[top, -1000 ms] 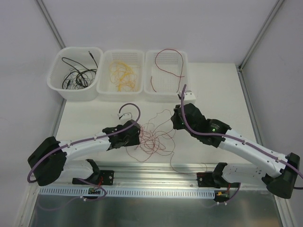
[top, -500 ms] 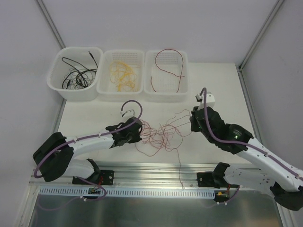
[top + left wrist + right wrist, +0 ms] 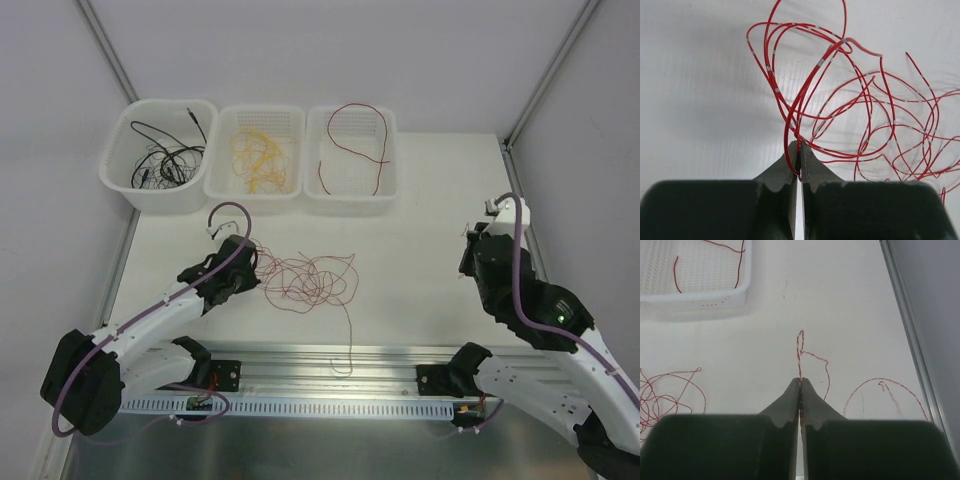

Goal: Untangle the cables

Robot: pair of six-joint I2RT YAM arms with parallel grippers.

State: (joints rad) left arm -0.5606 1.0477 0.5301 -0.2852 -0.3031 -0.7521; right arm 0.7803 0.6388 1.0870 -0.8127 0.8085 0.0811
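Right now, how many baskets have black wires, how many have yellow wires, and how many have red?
Black-wire basket: 1
Yellow-wire basket: 1
Red-wire basket: 1
Total: 3 baskets

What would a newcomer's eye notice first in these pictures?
First, the tangle of red cables sprawling on the table, with the left gripper holding some strands, jaws shut. To the right, the right gripper pinches a single red cable. Along the far edge, three white bins hold other cables, black, yellow and red.
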